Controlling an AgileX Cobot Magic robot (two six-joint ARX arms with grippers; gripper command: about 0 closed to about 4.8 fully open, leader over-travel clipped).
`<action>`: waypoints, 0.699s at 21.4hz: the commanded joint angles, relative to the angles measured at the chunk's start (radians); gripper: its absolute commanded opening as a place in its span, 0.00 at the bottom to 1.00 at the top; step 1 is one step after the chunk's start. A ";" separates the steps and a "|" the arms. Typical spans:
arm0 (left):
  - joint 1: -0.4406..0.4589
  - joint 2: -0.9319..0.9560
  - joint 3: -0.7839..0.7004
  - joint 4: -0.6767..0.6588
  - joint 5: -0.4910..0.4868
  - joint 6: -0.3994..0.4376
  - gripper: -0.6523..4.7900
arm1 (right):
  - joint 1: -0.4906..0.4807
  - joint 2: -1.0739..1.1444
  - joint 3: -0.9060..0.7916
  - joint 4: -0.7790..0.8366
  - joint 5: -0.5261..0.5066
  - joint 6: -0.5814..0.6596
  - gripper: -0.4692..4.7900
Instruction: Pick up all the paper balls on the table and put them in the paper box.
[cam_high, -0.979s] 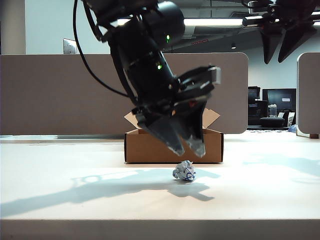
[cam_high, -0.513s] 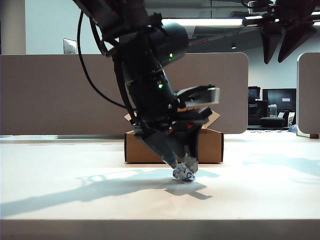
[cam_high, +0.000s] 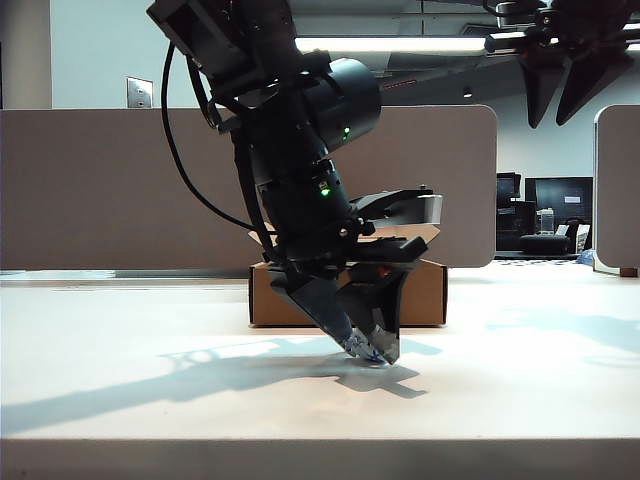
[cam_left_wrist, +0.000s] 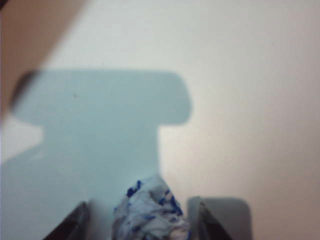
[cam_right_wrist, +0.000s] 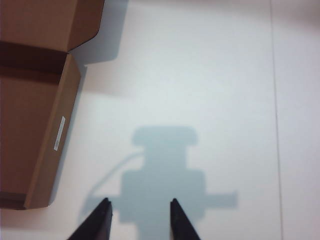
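Note:
One paper ball (cam_high: 368, 350), white with blue marks, lies on the table (cam_high: 120, 390) just in front of the paper box (cam_high: 275, 295). My left gripper (cam_high: 370, 352) is down at the tabletop, open, with a finger on each side of the ball. In the left wrist view the paper ball (cam_left_wrist: 150, 212) sits between the fingers (cam_left_wrist: 75, 222), with a gap on both sides. My right gripper (cam_high: 553, 105) hangs high at the upper right, open and empty (cam_right_wrist: 140, 212). No other paper ball shows.
The brown box (cam_right_wrist: 35, 125) stands open behind the left gripper, its flaps spread. A grey-brown divider panel (cam_high: 100, 190) runs behind the table. The table's front edge (cam_high: 320, 440) is near the camera.
My left gripper has come down from above the paper ball to the tabletop, and its fingers now straddle the ball. The right arm has not moved.

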 joint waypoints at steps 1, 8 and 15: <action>0.000 0.002 0.000 0.016 -0.011 0.000 0.55 | 0.000 -0.005 0.003 0.011 0.001 -0.001 0.39; 0.000 0.002 0.000 0.013 -0.010 -0.001 0.34 | 0.000 -0.005 0.003 0.011 0.001 -0.001 0.36; 0.000 -0.013 0.189 -0.129 -0.023 0.012 0.34 | 0.000 -0.005 0.003 0.015 0.001 -0.001 0.36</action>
